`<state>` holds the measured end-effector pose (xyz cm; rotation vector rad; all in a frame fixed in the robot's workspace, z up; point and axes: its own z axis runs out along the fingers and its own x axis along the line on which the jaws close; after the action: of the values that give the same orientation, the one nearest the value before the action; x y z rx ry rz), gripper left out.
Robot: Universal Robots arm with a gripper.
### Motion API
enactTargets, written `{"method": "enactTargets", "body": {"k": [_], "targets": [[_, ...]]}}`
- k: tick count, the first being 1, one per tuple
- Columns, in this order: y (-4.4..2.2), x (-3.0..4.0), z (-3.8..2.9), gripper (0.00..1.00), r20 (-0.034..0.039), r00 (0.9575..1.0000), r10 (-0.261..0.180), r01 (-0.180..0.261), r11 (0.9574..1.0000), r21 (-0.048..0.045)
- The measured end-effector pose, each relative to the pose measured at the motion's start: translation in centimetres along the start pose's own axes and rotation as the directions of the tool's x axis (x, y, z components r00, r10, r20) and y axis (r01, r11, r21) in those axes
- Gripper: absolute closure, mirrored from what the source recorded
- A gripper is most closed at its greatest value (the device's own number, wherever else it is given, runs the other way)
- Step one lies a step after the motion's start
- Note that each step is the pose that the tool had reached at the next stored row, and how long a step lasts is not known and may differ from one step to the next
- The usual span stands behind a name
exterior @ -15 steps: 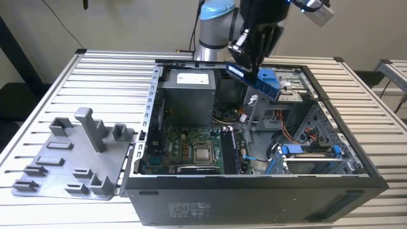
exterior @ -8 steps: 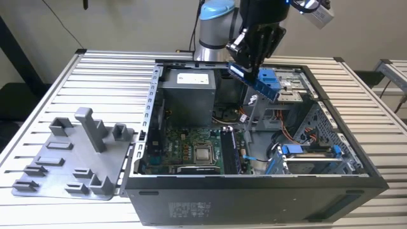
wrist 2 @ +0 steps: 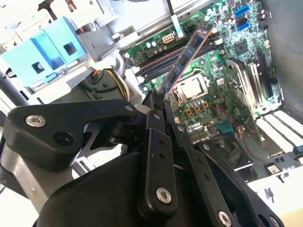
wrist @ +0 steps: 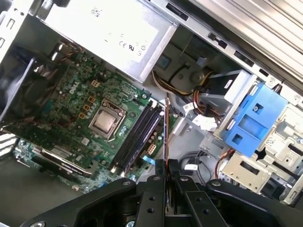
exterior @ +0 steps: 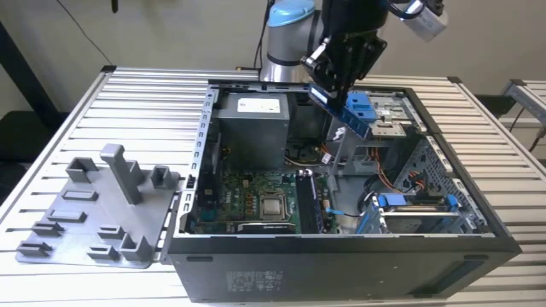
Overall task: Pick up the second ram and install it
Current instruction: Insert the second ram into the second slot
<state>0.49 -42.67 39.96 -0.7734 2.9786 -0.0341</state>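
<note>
Computer case (exterior: 341, 272) on table (exterior: 145, 102), fixture tray (exterior: 81, 233) to the exterior view's left.

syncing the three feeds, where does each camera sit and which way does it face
Exterior view: off the arm, looking down into the open computer case; shows the arm and the jaws shut on the second ram.
First wrist view: on the wrist, looking past the jaws at the motherboard.
Second wrist view: likewise, from the jaws' other side.
Both share the ram and motherboard.

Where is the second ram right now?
In the exterior view, the second ram is clamped in the gripper above the open computer case, beside the blue drive bracket.
</note>
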Motion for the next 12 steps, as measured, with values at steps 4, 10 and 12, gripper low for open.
{"method": "enactTargets", "body": {"k": [4,10,12], "targets": [[-0.04,0.02,0.04,0.86,-0.0018,0.9988,0.05,-0.05,0.9988,0.0028],[-0.1,0.06,0.09,0.86,-0.0044,0.9925,0.122,-0.122,0.9925,0.0071],[-0.12,0.07,0.11,0.86,-0.0052,0.9891,0.147,-0.147,0.9891,0.0085]]}}
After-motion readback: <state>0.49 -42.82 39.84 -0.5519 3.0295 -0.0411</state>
